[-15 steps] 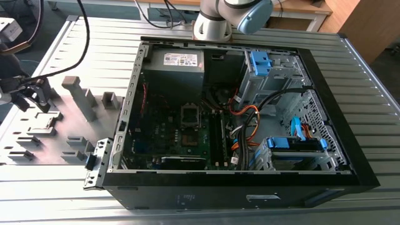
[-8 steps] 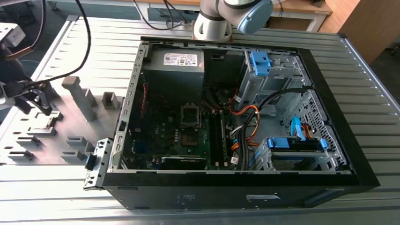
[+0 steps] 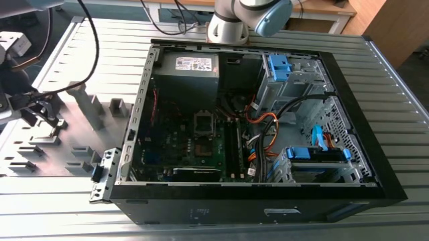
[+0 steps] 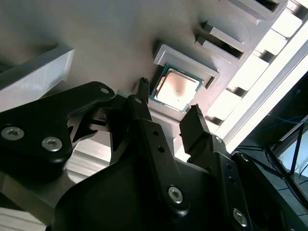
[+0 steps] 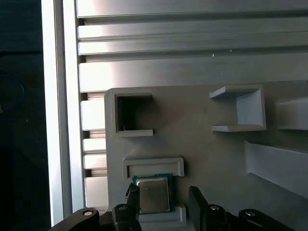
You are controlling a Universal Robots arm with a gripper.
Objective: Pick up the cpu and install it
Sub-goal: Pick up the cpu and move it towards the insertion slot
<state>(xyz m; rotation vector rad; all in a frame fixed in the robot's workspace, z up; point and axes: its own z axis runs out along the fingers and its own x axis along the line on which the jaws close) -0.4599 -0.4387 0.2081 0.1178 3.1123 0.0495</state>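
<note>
Gripper [image 4: 169,96] is open, jaws either side of the cpu [image 4: 176,88] in its grey holder [image 4: 185,61]. Not grabbed, nothing installed yet.

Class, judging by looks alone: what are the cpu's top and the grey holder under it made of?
The cpu: metal top, dull silver, soft glare; green board-like edge. The holder: probably plastic or painted metal, matte grey, no glint.

The ribbed table [image 3: 54,221] carries an open PC case [image 3: 254,206] and a grey fixture plate [image 3: 70,133].
</note>
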